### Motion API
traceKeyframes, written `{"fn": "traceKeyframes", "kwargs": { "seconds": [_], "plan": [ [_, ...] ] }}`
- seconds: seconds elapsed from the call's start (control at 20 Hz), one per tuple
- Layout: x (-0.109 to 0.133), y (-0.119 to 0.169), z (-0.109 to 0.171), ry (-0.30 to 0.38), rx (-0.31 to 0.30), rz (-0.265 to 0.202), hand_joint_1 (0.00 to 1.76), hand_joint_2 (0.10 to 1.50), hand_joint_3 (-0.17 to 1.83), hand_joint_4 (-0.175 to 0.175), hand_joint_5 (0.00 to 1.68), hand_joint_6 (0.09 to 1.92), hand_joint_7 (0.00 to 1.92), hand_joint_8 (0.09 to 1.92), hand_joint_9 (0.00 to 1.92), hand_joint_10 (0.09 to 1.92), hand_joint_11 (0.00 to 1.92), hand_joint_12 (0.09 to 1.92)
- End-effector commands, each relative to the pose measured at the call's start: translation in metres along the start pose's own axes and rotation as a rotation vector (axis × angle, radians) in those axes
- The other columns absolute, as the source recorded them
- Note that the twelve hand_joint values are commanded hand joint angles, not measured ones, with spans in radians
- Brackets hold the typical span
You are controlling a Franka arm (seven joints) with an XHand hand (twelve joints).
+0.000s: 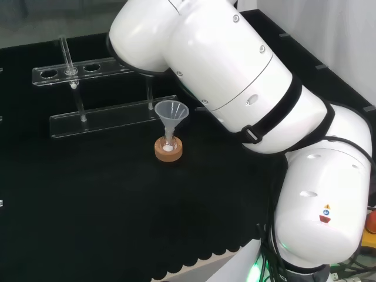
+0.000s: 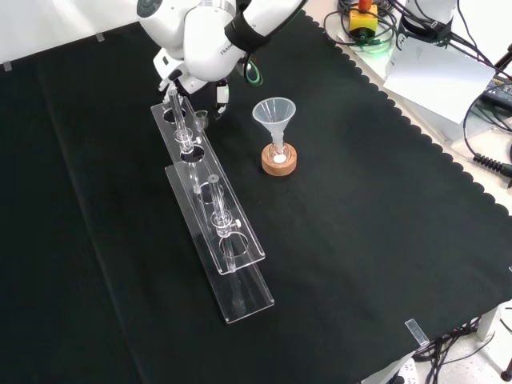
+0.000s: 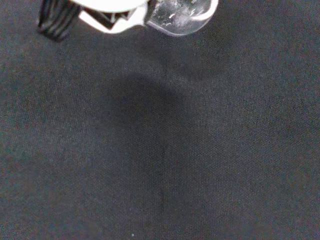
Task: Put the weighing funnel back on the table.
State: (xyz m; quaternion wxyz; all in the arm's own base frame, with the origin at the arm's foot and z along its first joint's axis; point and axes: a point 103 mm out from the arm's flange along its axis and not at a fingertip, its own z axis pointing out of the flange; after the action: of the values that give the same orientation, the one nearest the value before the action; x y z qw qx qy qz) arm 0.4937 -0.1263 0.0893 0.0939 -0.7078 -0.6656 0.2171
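Weighing funnel: a small, rounded piece of clear glass with bright glints. In the wrist view I see it right against a smooth white part of the hand, beside a black ribbed piece, with a soft shadow on the finely woven black cloth. The hand is about half open, but I cannot tell whether it grips the piece. In the front view the weighing funnel shows as a faint clear shape in the upper left of the frame, under the glossy white arm and just beside the far end of the clear plastic rack. The cone-shaped funnel stands mouth up on its round cork ring, near frame centre, apart from the hand
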Motion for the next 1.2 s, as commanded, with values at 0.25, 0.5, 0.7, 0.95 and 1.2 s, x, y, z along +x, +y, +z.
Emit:
{"fn": "traceKeyframes", "kwargs": {
  "seconds": [0.25, 0.5, 0.7, 0.95, 1.2],
  "plan": [
    [-0.006, -0.015, -0.01, 0.021, 0.043, 0.005, 0.91, 0.58, 0.63, -0.055, 0.39, 0.33, 0.06, 0.66, 0.36, 0.66, 0.08, 1.4],
    [-0.014, -0.039, -0.029, 0.046, -0.001, 0.021, 0.88, 0.58, 0.61, -0.063, 0.37, 0.19, 0.03, 0.65, 0.31, 0.68, 0.05, 1.42],
    [-0.017, -0.064, -0.047, 0.042, -0.028, 0.03, 0.87, 0.58, 0.6, -0.065, 0.37, 0.14, 0.06, 0.66, 0.32, 0.69, 0.08, 1.44],
    [-0.015, -0.092, -0.064, 0.041, -0.05, 0.048, 0.85, 0.58, 0.6, -0.066, 0.38, 0.13, 0.09, 0.67, 0.35, 0.7, 0.13, 1.44],
    [-0.015, -0.115, -0.078, 0.044, -0.078, 0.049, 0.85, 0.58, 0.6, -0.066, 0.38, 0.11, 0.1, 0.67, 0.36, 0.69, 0.14, 1.43]
  ]
}}
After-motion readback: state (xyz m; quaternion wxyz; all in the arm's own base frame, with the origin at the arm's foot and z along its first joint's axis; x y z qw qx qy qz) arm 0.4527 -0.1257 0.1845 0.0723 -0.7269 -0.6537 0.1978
